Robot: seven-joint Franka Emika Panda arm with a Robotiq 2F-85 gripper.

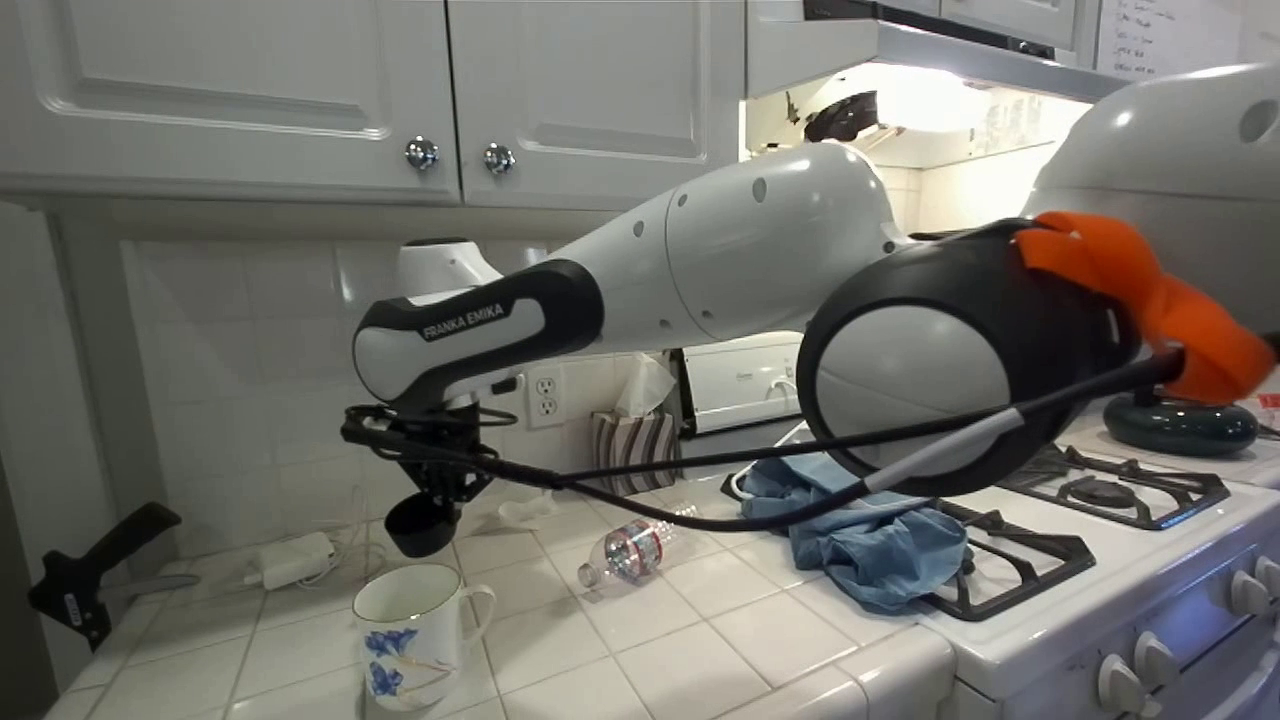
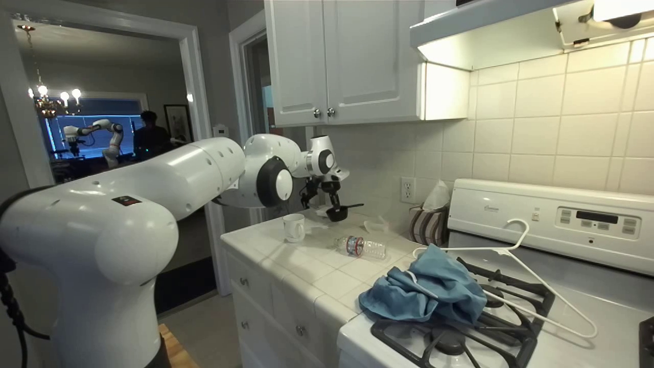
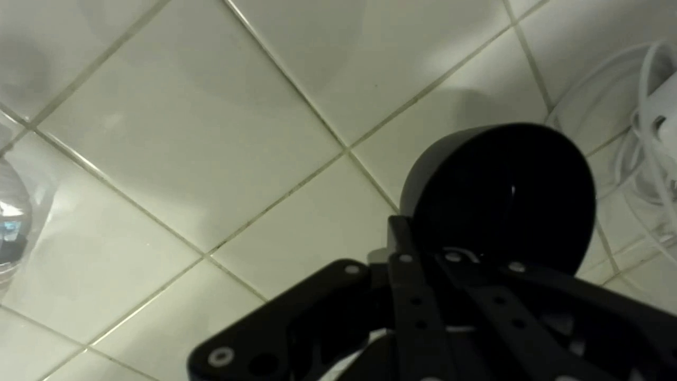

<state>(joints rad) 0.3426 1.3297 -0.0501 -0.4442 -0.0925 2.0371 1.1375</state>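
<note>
Hanging black cup [image 3: 502,196], round-mouthed, smooth-walled, hollow

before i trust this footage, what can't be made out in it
Inside the black cup: too dark in the wrist view to show contents.
Where the fingers grip it: black merges with black, wrist view.
Inside bottom of the mug: hidden by its near wall in both exterior views.
Clear object: cut off by the wrist view's left edge.
Writing: too small to read in an exterior view.
</note>
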